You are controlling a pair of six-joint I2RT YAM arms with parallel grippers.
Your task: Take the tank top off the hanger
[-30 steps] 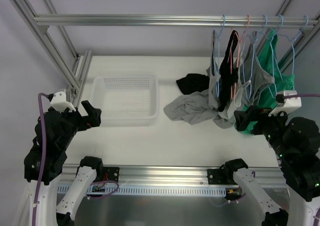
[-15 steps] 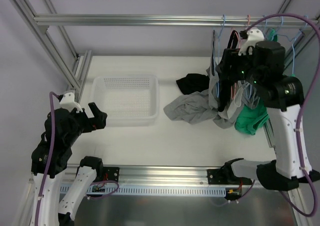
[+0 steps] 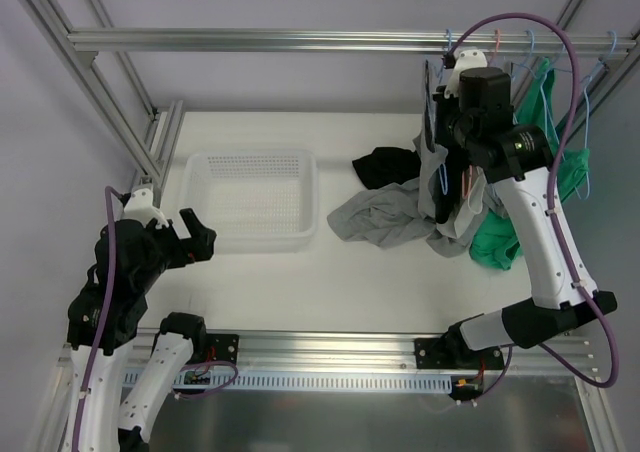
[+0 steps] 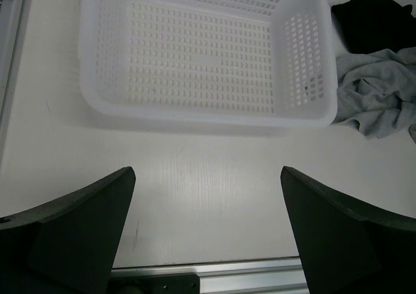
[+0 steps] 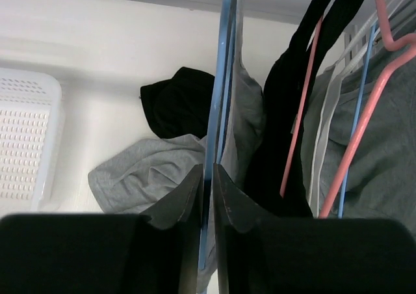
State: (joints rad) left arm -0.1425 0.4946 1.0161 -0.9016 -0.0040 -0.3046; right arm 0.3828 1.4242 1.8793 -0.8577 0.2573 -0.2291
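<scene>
The right gripper [image 5: 208,172], spread a second ago, is now moved over to the rail [image 3: 300,40] and pinched on the blue hanger [image 5: 219,79] by which the grey tank top [image 5: 251,112] is hung; the left gripper [image 4: 207,172] is kept spread.

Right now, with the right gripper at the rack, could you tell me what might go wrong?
The right gripper pinches only the thin blue hanger, which could slip or twist. The black top hangs close beside it, so pulling may drag that along. The left gripper, open by the basket, is too far to help.
</scene>
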